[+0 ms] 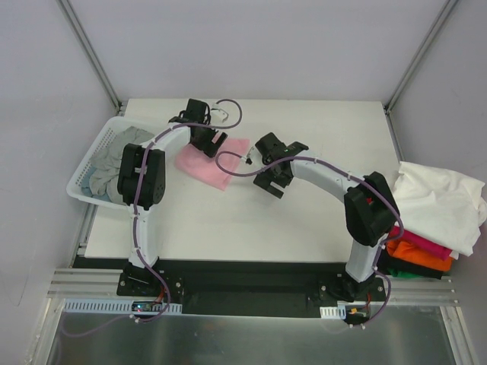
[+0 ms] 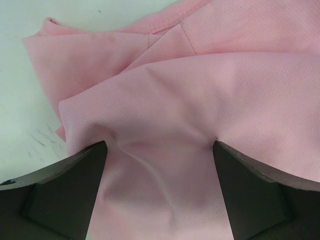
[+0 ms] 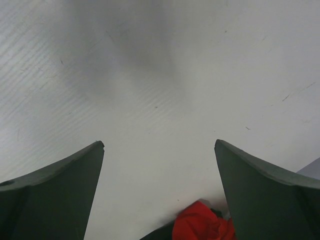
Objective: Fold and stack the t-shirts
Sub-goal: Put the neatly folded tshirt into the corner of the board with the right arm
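The left pincer (image 2: pixel 159 145) is spread wide and pressed down on the light pink t-shirt (image 2: pixel 200 90), its 2 fingers (image 2: pixel 65 195) either side of a soft pucker of cloth. It has hold of nothing yet. The right pincer (image 3: pixel 159 145) is just as wide and empty, hanging over bare counter (image 1: pixel 251 220) on the side of the pink shirt away from the white lattice basket (image 1: pixel 82 176).

The step in hand looks like pressing on this folded shirt to shift it across the counter. I'd keep the fingers open and slide it along the counter, so that it stays folded.

The shirt lies just beside the basket, which holds a grey shirt (image 1: pixel 106 171). It is a fine-mesh knit, matte and limp, folded into overlapping layers with a stitched seam showing. Well away from the basket, at the counter's other end, sits a pile with a white shirt (image 1: pixel 437 199) on top.
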Controlling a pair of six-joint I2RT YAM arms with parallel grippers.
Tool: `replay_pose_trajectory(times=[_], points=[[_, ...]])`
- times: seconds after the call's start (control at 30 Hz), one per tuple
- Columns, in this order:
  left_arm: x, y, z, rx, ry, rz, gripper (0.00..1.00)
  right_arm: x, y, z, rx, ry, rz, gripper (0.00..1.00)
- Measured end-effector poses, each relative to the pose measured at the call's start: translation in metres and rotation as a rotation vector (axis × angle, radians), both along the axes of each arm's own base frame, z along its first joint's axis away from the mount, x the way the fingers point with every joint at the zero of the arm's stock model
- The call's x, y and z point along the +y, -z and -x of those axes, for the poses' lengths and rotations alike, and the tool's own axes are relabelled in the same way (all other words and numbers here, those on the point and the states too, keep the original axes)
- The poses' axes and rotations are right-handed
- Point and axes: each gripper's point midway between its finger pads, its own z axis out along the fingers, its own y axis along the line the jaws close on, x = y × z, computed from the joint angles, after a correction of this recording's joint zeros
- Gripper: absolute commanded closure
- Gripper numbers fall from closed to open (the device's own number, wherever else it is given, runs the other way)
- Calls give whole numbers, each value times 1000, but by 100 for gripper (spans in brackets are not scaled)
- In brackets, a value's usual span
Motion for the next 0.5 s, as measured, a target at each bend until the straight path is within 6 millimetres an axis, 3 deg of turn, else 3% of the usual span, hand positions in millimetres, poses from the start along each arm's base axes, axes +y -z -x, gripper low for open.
replay_pose_trajectory(times=[0.2,0.3,0.4,0.5], points=[[-6,3,9,36,-8,8,12,2,-33,-1,-20,106,-178,4],[-11,5,16,61,-11,11,12,6,-50,-12,8,199,-336,4],[-18,7,23,86,-12,13,12,-5,-63,-30,55,317,-490,4],[-24,8,31,112,-28,9,12,-6,-68,-48,138,406,-635,4]])
